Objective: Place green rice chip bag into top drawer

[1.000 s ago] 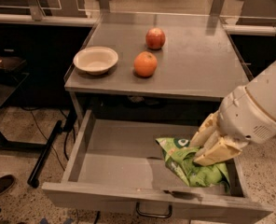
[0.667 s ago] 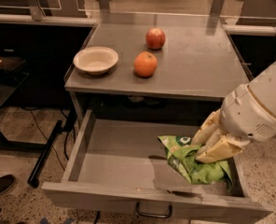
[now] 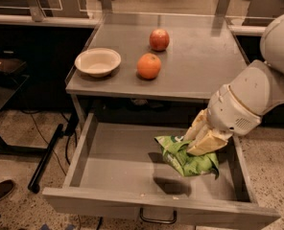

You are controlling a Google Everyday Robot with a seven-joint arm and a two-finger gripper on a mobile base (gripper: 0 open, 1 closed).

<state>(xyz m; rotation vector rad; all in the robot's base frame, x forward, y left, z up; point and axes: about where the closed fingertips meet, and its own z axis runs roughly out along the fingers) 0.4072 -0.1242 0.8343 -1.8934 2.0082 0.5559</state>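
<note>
The green rice chip bag (image 3: 187, 158) hangs crumpled over the right half of the open top drawer (image 3: 118, 202), casting a shadow on the drawer floor below it. My gripper (image 3: 194, 145) comes in from the right on the white arm (image 3: 250, 99). Its tan fingers (image 3: 207, 142) are shut on the bag's upper right edge. The drawer is pulled fully out under the grey tabletop (image 3: 204, 66), and its dark loop handle (image 3: 157, 219) shows at the front.
On the tabletop stand a cream bowl (image 3: 97, 61), an orange (image 3: 148, 66) and a red apple (image 3: 159, 39). A black bar (image 3: 46, 159) lies on the floor left of the drawer. A shoe (image 3: 0, 191) shows at the bottom left.
The gripper and the bag have shifted slightly up and to the left over the drawer. The grip on the bag is unchanged.
</note>
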